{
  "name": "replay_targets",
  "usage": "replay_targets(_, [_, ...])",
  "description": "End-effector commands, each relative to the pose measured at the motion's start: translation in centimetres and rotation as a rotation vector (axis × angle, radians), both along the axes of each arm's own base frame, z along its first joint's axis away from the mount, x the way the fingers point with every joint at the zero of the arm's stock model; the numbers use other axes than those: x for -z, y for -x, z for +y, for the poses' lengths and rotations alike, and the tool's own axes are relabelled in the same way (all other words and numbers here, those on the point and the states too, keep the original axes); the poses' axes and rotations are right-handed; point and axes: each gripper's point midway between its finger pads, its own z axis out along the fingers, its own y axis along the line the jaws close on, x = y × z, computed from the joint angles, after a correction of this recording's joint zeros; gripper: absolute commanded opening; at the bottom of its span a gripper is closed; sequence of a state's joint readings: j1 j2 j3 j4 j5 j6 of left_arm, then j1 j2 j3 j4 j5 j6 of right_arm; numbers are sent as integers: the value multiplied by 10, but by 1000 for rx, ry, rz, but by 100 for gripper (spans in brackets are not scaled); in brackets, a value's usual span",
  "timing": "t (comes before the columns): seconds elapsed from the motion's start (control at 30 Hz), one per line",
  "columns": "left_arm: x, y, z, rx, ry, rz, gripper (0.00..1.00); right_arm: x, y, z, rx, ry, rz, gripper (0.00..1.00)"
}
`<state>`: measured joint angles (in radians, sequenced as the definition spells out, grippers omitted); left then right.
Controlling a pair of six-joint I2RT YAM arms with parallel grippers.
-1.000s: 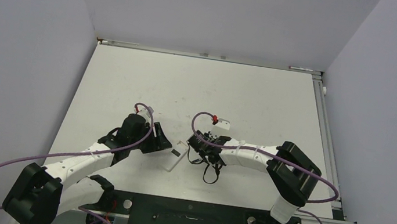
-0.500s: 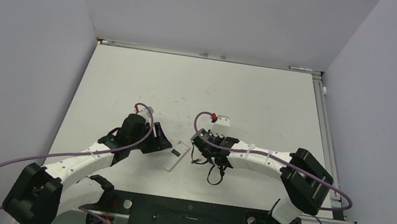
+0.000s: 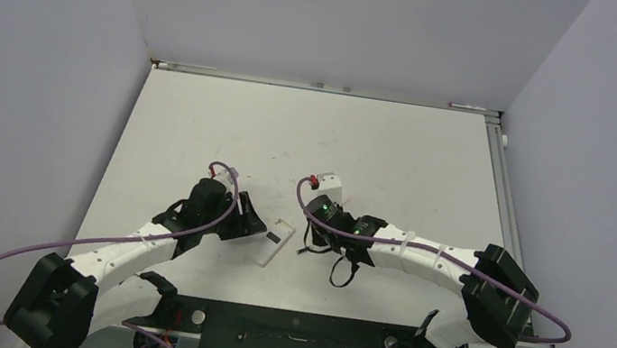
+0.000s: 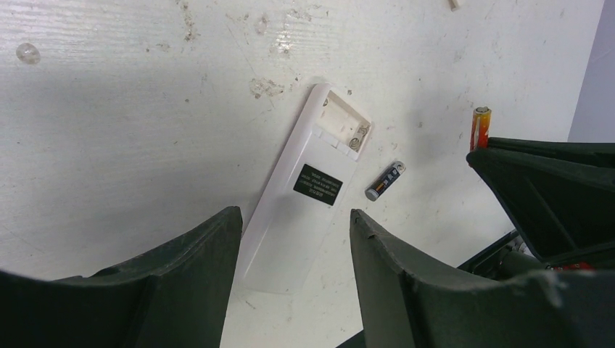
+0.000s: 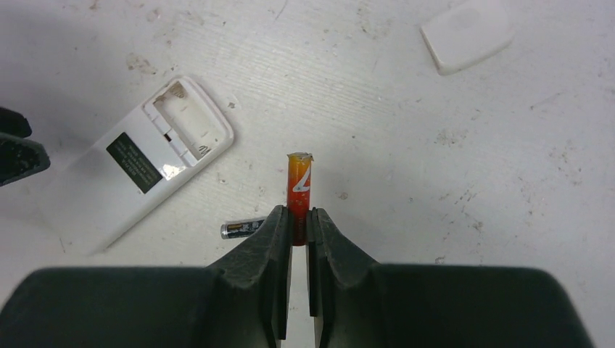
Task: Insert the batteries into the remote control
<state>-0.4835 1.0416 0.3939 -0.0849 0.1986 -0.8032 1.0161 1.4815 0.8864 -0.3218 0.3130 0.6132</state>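
Over the last second the right arm has stretched out, its elbow swinging away toward the table's right side while the wrist drew a little nearer the remote control (image 3: 274, 242), which has not shifted. The left arm has not moved either. The right claw (image 5: 299, 217) is clamped tight on the lower end of the reddish battery (image 5: 299, 190), which sticks out past the fingertips and now sits just beside the remote's open end. The empty battery compartment (image 5: 185, 119) faces up, with its metal contacts visible. This looks like the approach for seating the first cell, though the battery is not yet lined up with the slot and would need turning to lie along it. The dark battery (image 5: 243, 229) lies on the table (image 4: 109, 109) close to the remote's edge, untouched (so neither of the two is loaded yet). A white cover (image 5: 466, 32) rests well apart, toward the far side. The left claw (image 4: 294, 217) stands open with a finger on either side of the remote's closed end, seemingly ready to steady it; whether either finger actually touches the casing cannot be told.
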Motion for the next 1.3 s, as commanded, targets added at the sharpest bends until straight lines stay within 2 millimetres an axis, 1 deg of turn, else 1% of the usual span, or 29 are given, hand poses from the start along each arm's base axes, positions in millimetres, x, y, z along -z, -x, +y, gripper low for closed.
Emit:
replay_targets(0.0, [-3, -5, -1, -1, 10, -35, 53, -22, -1, 24, -197, -12, -41, 8])
replay_targets(0.13, [1, -5, 0, -2, 1, -33, 53, -25, 0, 31, -305, 22, -48, 8])
replay_targets(0.27, [9, -5, 1, -2, -8, -15, 53, -28, 0, 33, -387, 56, -68, 8])
replay_targets(0.33, [7, -8, -3, 3, 11, -27, 53, -28, 0, 35, -421, 61, -65, 8])
replay_targets(0.37, [10, -7, -5, 7, 13, -19, 52, -26, 1, 36, -441, 58, -52, 8])
replay_targets(0.47, [14, -4, -8, 16, 28, 0, 52, -24, -5, 34, -446, 61, -34, 8])
replay_targets(0.63, [17, -1, -10, 18, 49, 14, 50, -23, -10, 32, -481, 73, -31, 8])
replay_targets(0.9, [17, 5, -18, 23, 106, 31, 47, -23, -7, 39, -618, 104, -47, 8])
replay_targets(1.13, [19, 12, -25, 39, 131, 51, 42, -20, -11, 44, -661, 135, -40, 8])
replay_targets(1.27, [19, 14, -25, 38, 137, 57, 41, -16, -13, 46, -675, 154, -26, 8])
